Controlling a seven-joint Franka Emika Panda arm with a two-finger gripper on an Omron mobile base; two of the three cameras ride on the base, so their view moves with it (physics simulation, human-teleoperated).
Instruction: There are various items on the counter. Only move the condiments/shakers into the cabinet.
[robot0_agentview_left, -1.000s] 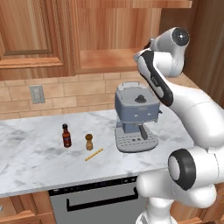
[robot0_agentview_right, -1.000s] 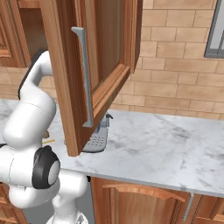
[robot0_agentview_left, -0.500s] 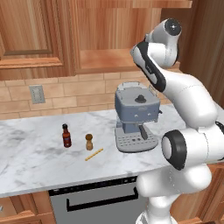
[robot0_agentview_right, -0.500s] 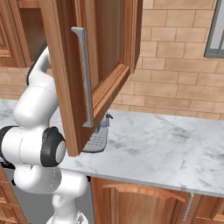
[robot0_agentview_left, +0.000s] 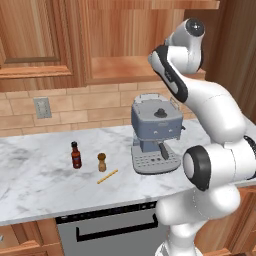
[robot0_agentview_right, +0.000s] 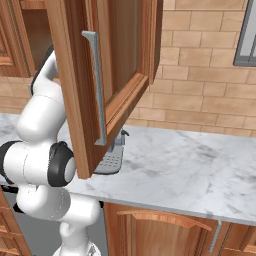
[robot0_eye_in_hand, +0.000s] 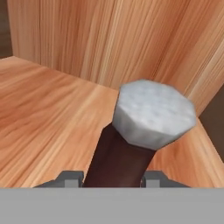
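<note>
Inside the cabinet (robot0_eye_in_hand: 52, 113), the gripper (robot0_eye_in_hand: 113, 177) had its jaws clamped on a brown bottle (robot0_eye_in_hand: 131, 144); releasing it tilted could've toppled it.

A dark brown glass bottle (robot0_eye_in_hand: 117, 159) with a pale grey cap rises from the bottom centre of the frame, clamped between the gripper (robot0_eye_in_hand: 112, 178) tips, over the cabinet (robot0_eye_in_hand: 48, 109) shelf floor, wooden walls behind
</note>
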